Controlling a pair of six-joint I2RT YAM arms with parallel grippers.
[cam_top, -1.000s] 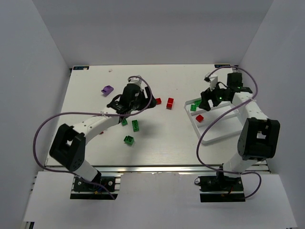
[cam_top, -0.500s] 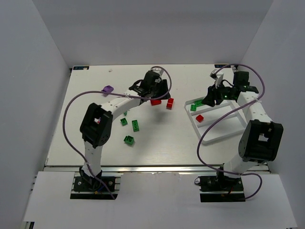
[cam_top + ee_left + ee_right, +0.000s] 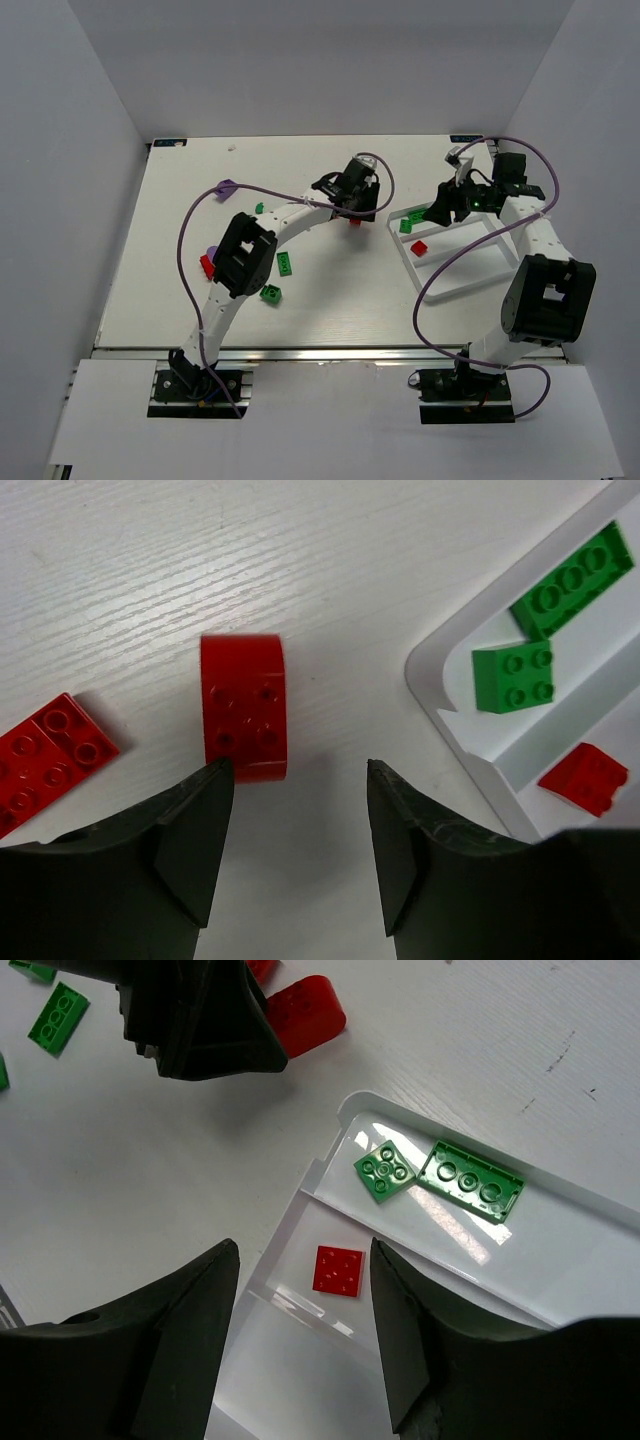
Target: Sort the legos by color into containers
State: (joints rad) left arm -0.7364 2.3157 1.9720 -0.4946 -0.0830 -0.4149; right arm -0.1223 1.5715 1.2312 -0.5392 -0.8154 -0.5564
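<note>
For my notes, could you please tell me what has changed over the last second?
The left gripper swung right, from another red brick to the red brick beside the tray, fingers open, nothing grasped. The right gripper hovers over the tray as before; its contents unmoved.

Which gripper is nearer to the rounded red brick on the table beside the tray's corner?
Left. The left gripper hangs just short of the rounded red brick, jaws open. The right gripper is over the tray, farther off.
</note>
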